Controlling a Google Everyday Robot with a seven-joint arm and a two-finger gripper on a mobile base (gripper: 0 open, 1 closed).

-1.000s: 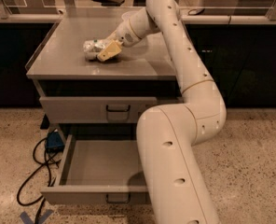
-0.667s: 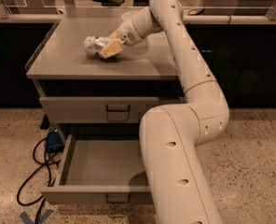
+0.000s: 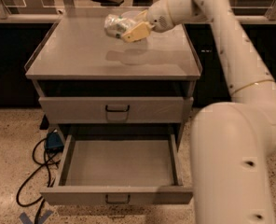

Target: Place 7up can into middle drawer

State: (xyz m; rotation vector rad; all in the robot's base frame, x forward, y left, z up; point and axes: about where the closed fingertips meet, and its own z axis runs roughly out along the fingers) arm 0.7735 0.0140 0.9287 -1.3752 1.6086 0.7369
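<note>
7up can [image 3: 113,25]: small, crinkled and silvery, held in my gripper at the back of the cabinet top, a little left of its middle. It hangs well above the surface, and a soft shadow lies on the top below it.
Gripper [image 3: 125,32]: my tan fingers [image 3: 137,31] are clamped on the can's right side, pointing left and slightly down.
My arm [image 3: 231,55]: white and thick, it rises from the lower right foreground, bends, and reaches in from the right over the cabinet's back corner.
Middle drawer [image 3: 119,195]: the lower of the two drawers, pulled well out toward the camera. Only its grey floor and side walls show inside. A small dark loop handle sits at the centre of its front.
Upper drawer [image 3: 114,109]: pushed in flush, with the same dark loop handle. I cannot see what it holds.
Cabinet top [image 3: 72,55]: flat, grey, slightly glossy, with a low raised rim along the sides.
Floor [image 3: 12,139]: pale speckled stone. A black cable [image 3: 28,176] loops beside the cabinet's left foot, near a small blue box [image 3: 54,141].
Room behind: dark lower panels, with a pale ledge and glass partitions above them.
</note>
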